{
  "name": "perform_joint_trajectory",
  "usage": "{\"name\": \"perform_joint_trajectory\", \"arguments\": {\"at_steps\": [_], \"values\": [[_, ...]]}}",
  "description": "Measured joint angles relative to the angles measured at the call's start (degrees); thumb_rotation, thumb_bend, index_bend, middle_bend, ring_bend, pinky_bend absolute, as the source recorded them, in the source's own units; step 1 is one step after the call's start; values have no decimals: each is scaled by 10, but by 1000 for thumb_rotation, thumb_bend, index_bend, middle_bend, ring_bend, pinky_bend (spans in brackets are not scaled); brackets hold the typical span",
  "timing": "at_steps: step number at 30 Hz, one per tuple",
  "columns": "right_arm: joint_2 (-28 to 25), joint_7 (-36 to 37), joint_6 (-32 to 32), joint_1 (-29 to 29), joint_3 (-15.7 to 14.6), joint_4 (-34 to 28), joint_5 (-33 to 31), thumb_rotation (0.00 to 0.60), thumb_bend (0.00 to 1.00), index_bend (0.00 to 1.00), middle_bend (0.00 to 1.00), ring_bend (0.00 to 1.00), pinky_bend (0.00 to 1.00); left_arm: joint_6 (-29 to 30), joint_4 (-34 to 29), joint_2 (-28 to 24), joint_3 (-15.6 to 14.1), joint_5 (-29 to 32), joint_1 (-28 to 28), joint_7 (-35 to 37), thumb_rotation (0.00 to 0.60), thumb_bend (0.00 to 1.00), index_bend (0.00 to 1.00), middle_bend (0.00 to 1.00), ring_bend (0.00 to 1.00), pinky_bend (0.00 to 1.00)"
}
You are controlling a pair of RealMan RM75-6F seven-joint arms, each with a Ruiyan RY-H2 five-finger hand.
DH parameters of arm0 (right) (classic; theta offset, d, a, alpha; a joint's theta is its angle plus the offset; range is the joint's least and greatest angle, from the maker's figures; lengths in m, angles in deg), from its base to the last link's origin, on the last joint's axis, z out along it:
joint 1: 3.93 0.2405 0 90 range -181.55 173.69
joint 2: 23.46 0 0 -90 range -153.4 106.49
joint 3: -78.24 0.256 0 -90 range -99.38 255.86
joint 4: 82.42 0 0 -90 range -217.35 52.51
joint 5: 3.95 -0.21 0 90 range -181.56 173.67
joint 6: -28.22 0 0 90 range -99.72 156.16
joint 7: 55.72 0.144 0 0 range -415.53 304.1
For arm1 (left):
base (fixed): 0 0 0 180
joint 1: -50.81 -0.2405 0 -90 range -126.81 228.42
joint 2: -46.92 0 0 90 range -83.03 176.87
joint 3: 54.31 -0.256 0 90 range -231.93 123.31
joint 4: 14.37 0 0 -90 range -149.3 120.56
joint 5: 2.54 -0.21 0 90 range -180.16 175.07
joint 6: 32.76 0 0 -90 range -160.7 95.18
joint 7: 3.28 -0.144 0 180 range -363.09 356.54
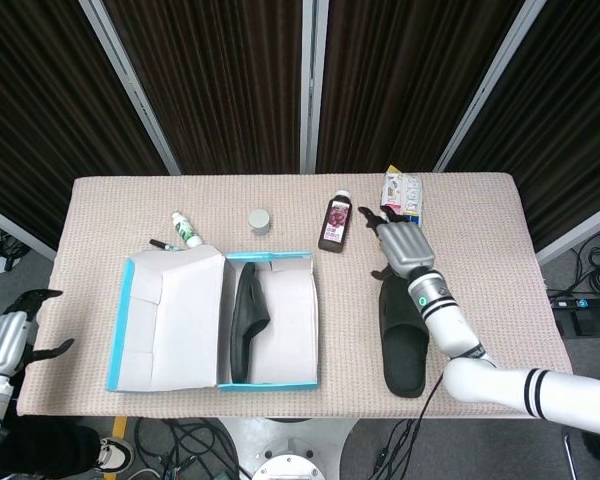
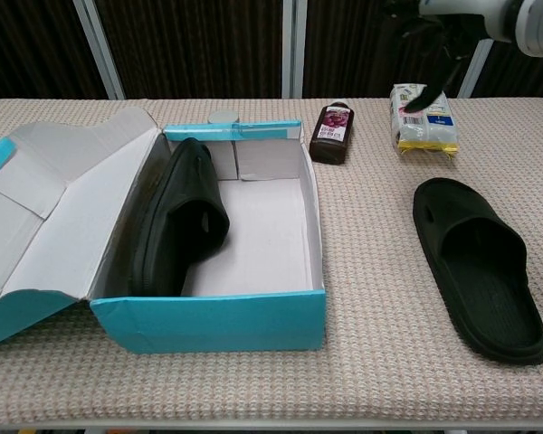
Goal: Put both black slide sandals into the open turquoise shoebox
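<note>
The shoebox (image 1: 140,322) lay open at the table's 8 o'clock, one sandal (image 1: 247,320) leaning on edge against its left wall. The second sandal (image 1: 404,334) lay flat on the table at 4 o'clock, long axis running 12 to 6. The right hand (image 1: 401,243) hovered just above its far end, at its 12 o'clock, fingers spread and empty, far nearer than the left hand (image 1: 8,340), which hung empty off the table's 8 o'clock edge.

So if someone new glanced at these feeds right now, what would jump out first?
The open turquoise shoebox at front left, one black slide sandal propped on edge inside it. Its mate, the second sandal, lies flat on the table right of the box, with the right hand open above its far end.
</note>
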Motion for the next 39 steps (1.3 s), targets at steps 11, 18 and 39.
{"name": "perform_joint_trajectory", "arguments": {"at_steps": [11, 18, 39], "values": [[-61, -162, -19, 47, -84, -60, -201, 600, 44, 0, 194, 0, 188, -6, -5, -5, -2, 1, 2, 7, 600, 167, 225, 200, 132, 237], [-85, -187, -104, 91, -129, -68, -254, 600, 29, 0, 181, 0, 174, -11, -3, -5, -4, 1, 4, 10, 600, 167, 226, 200, 132, 237], [-28, -90, -173, 126, -170, -1, -213, 600, 21, 0, 126, 0, 107, -20, -12, -7, -3, 14, 7, 0, 600, 167, 238, 200, 132, 237]]}}
